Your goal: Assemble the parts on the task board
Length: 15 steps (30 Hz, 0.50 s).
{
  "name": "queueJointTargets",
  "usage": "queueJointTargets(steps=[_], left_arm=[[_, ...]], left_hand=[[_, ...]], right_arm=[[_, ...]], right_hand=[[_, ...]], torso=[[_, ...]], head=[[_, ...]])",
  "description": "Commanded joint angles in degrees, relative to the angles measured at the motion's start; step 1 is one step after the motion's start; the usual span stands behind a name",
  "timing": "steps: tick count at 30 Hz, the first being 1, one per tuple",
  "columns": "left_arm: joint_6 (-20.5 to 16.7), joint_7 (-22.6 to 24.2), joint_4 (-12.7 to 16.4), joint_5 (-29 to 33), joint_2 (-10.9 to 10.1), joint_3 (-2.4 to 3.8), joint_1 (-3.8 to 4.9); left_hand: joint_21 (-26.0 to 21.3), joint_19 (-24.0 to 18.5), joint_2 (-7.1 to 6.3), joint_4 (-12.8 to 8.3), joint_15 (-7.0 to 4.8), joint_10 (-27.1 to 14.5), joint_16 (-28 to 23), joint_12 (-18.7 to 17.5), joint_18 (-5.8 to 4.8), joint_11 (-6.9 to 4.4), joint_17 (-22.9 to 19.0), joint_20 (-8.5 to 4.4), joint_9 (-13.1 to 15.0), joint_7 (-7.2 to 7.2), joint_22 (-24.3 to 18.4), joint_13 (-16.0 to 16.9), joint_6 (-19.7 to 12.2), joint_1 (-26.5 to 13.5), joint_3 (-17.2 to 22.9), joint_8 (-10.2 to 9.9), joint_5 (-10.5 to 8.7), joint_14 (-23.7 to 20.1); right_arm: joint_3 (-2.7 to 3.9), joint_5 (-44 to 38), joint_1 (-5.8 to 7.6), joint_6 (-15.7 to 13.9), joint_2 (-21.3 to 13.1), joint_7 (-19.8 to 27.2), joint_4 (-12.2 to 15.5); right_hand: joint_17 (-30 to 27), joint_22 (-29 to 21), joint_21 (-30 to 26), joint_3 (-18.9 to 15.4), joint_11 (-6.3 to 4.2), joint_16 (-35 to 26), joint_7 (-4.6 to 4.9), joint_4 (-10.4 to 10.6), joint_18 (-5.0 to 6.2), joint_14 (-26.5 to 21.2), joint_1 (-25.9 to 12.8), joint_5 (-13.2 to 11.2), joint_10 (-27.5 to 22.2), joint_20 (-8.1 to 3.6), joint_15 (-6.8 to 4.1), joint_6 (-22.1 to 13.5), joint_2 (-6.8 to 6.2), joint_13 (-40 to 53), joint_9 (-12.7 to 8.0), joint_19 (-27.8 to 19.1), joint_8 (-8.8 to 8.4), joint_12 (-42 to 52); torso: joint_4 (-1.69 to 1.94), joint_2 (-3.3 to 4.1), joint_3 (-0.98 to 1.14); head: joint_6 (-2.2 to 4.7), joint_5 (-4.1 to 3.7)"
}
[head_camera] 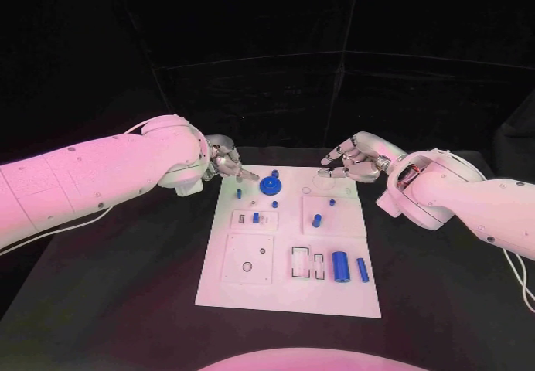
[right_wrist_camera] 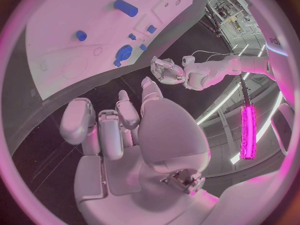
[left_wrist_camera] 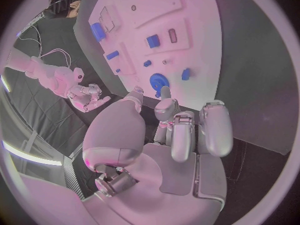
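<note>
Black table [head_camera: 123, 294] before dark curtained backdrop [head_camera: 335, 77]; glowing pink light bar [right_wrist_camera: 248, 132] off to one side.

Pink-tinted light, dark surround, fisheye edges

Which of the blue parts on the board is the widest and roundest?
The round blue disc at the far end of the white board, between the two hands. The other blue parts are slim pegs or cylinders; this one is broad and circular.

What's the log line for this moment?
left hand: closed, at task board far edge | right hand: closed, far right corner | blue disc: on board
</note>
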Motion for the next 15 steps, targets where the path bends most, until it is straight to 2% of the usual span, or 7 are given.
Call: queueJointTargets(steps=[1,6,8,12,15], left_arm=[[7.71,-0.49,-3.85,1.10,1.83,0.07,0.54],[9.73,-0.52,-8.80,1.20,4.47,-0.07,0.83],[10.25,-0.53,-10.59,1.16,5.40,-0.40,0.86],[10.45,-0.54,-13.72,-0.60,7.00,-1.43,0.80],[10.51,-0.47,-15.32,-1.51,7.86,-1.87,0.58]], left_hand=[[-0.12,-0.13,0.16,0.06,0.46,-0.22,0.18,-0.09,0.32,0.10,15.09,0.33,-0.15,0.17,0.02,-0.10,-0.08,0.91,-0.39,-0.40,-0.12,6.04],[-0.11,-0.09,0.61,0.25,0.52,-0.21,0.18,0.01,0.32,0.15,15.09,0.43,-0.38,0.21,0.09,-0.06,0.12,1.13,-0.78,-0.56,-0.12,6.04],[-0.12,-0.09,0.74,0.30,0.54,-0.20,0.18,0.05,0.32,0.16,15.09,0.45,-0.43,0.22,0.09,-0.04,0.19,1.19,-0.88,-0.59,-0.12,6.04],[-0.14,-0.07,1.32,0.59,0.56,-0.20,0.18,0.13,0.33,0.17,15.09,0.52,-0.64,0.21,0.10,-0.06,0.48,1.31,-1.32,-0.69,-0.13,6.04],[-0.14,-0.06,1.46,0.69,0.57,-0.19,0.18,0.18,0.33,0.17,15.09,0.53,-0.69,0.21,0.12,-0.03,0.55,1.31,-1.45,-0.71,-0.13,6.04]], right_arm=[[0.04,0.16,0.12,-0.30,0.20,0.45,-0.05],[0.04,0.16,0.12,-0.27,0.37,0.49,-0.16],[0.04,0.17,0.11,-0.25,0.42,0.51,-0.19],[0.04,0.17,0.11,-0.26,0.52,0.57,-0.21],[0.04,0.17,0.11,-0.28,0.59,0.62,-0.19]], right_hand=[[4.38,-0.08,-0.36,-0.35,-0.08,-0.34,0.00,-0.02,0.60,3.52,-0.53,-0.20,-0.27,-0.05,-0.29,0.10,-0.13,-0.01,0.04,-0.40,0.27,-0.21],[4.38,-0.05,-0.35,-0.35,-0.08,-0.34,0.00,0.00,0.59,3.52,-0.50,-0.15,-0.25,-0.05,-0.29,0.10,-0.09,0.02,0.04,-0.39,0.27,-0.18],[4.38,-0.05,-0.35,-0.35,-0.08,-0.34,0.00,0.00,0.59,3.52,-0.50,-0.15,-0.25,-0.05,-0.29,0.10,-0.09,0.02,0.04,-0.39,0.27,-0.18],[4.36,-0.10,-0.38,-0.36,-0.09,-0.37,0.00,0.00,0.60,3.51,-0.40,-0.04,-0.28,-0.05,-0.29,0.10,-0.03,-0.03,0.04,-0.40,0.27,-0.22],[4.36,-0.12,-0.40,-0.36,-0.09,-0.37,-0.01,0.00,0.60,3.51,-0.33,0.04,-0.30,-0.05,-0.29,0.09,0.02,-0.06,0.04,-0.41,0.27,-0.25]], torso=[[-0.11,0.08,0.00],[-0.08,0.11,-0.09],[-0.06,0.13,-0.10],[-0.02,0.05,-0.03],[0.00,0.06,-0.02]], head=[[-0.02,0.22],[-0.08,0.12],[-0.11,0.18],[-0.16,0.25],[-0.15,0.25]])
